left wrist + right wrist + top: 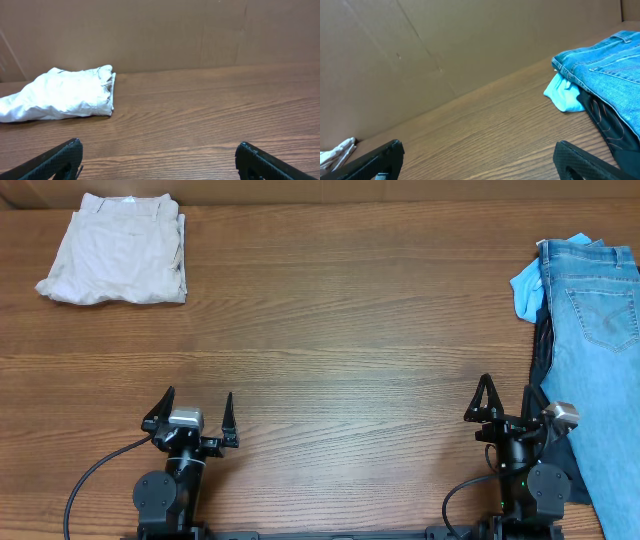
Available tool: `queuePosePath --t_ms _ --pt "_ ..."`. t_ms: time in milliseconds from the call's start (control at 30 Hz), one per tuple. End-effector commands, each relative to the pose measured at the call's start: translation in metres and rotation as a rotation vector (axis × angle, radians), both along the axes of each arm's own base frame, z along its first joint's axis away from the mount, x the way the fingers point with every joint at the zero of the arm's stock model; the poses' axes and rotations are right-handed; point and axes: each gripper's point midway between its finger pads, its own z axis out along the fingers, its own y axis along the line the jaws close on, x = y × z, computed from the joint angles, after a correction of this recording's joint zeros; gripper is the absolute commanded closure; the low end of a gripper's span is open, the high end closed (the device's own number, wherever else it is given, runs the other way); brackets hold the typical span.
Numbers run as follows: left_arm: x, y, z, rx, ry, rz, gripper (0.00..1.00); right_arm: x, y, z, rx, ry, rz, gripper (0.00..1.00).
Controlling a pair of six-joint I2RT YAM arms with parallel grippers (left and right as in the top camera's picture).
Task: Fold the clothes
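Note:
The pale beige trouser-like garment lies folded into a compact rectangle at the far left corner of the table. It also shows in the left wrist view, and a sliver of it shows in the right wrist view. My left gripper is open and empty near the front edge, far from the garment; its fingers show in the left wrist view. My right gripper is open and empty at the front right; its fingers show in the right wrist view.
Blue denim jeans lie along the right edge over a dark garment, with a small light-blue cloth beside them. These also show in the right wrist view: jeans, cloth. A brown wall stands behind the table.

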Motion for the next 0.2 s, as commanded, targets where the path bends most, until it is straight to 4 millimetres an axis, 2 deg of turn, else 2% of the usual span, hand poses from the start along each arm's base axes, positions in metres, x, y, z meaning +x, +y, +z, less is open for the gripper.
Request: queuePosePath --t_ms 0,167 --pt "0.0 0.004 -0.0006 0.014 -0.008 0.019 0.0 -0.0002 -0.0029 -0.001 -0.003 -0.007 -0.016 0.0" --pt "0.0 0.004 -0.0006 0.014 -0.008 0.019 0.0 -0.0002 -0.0029 -0.001 -0.003 -0.007 -0.016 0.0"
